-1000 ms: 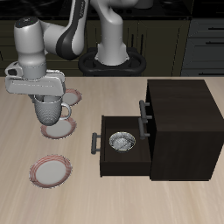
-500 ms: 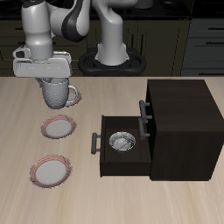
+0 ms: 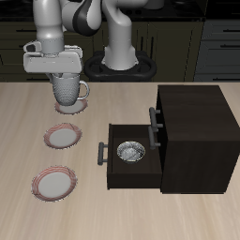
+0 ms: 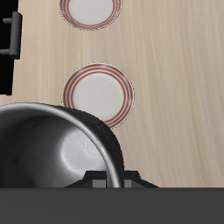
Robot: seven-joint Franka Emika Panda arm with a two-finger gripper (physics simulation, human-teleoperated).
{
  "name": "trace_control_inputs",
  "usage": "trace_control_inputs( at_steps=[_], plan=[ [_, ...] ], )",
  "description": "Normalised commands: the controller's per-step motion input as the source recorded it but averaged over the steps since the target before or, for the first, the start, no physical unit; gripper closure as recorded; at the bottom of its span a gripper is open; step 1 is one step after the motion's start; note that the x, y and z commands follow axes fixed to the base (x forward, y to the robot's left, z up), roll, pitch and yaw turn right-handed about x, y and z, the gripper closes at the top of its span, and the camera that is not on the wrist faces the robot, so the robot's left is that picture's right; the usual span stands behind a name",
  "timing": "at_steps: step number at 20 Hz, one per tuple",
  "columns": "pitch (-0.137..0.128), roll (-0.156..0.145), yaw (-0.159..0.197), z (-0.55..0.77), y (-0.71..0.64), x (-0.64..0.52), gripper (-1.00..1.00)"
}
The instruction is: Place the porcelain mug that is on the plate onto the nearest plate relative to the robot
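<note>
Pale wooden surface (image 3: 122,202) carries three plates. Far back, the tool (image 3: 64,73) grips the porcelain mug (image 3: 68,90) by its rim, held just above the nearest plate (image 3: 71,107).

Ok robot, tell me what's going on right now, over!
Gripper shut on porcelain mug. Mug above farthest-back plate, not seated yet. Nothing in the way.
</note>
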Motion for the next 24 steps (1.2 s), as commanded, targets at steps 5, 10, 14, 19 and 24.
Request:
trace_control_inputs(
  at_steps=[5,10,14,19,24],
  plan=[
    [-0.020,0.016,0.002,-0.15,0.14,-0.47,1.00],
    [-0.014,-0.011,0.000,-0.13,0.04,-0.28,1.00],
    [-0.016,-0.024,-0.013,-0.05,-0.03,-0.20,1.00],
    [-0.019,-0.007,0.006,-0.04,0.05,-0.24,1.00],
    [-0.009,0.029,0.001,-0.04,0.14,-0.21,1.00]
  ],
)
